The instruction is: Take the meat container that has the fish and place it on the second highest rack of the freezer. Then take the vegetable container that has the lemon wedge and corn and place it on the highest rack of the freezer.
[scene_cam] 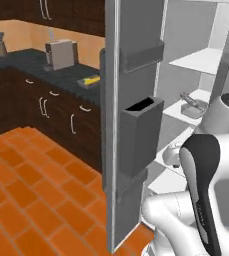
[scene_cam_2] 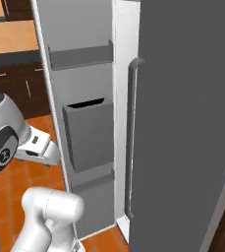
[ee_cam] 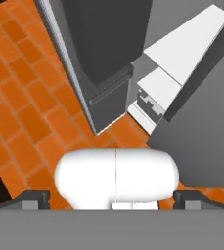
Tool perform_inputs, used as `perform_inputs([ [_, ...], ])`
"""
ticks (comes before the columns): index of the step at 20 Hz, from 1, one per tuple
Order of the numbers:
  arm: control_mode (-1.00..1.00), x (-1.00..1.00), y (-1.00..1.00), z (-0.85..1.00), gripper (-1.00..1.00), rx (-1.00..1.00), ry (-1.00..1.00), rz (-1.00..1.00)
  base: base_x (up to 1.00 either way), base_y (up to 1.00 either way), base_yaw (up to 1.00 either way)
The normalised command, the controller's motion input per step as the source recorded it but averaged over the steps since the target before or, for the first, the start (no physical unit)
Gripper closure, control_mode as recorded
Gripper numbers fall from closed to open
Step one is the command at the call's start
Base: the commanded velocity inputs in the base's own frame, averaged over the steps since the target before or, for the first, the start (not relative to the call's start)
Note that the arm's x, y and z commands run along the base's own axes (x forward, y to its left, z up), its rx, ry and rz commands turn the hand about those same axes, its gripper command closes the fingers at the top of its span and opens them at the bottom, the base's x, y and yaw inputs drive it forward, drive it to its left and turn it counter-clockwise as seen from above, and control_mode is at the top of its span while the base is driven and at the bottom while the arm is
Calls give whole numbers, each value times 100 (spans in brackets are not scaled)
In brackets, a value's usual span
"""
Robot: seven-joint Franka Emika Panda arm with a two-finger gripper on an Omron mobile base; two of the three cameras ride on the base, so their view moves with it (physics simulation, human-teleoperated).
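Note:
The freezer stands open, its door swung out edge-on toward me. On a white shelf inside, below another white shelf, sits the meat container, a small grey pan with the thin fish across its rim. The vegetable container lies on the dark counter, with yellow corn and a bit of green in it. My gripper is open, pointing down at the orange floor beside the door's foot, with nothing between its fingertips.
Grey bins hang on the door's inner face. A second grey door with a long handle stands shut on the right. A toaster and a utensil holder stand on the counter.

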Motion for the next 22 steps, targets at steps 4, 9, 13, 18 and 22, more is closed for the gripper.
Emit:
perform_inputs([
  [4,100,0,0,0,-100,0,0,0,-50,20,86],
  [9,100,0,0,0,-100,0,0,0,-14,26,79],
  [13,100,0,0,0,-100,0,0,0,59,62,26],
  [18,100,0,0,0,-100,0,0,0,100,45,0],
  [22,100,0,0,0,-100,0,0,0,100,13,-1],
])
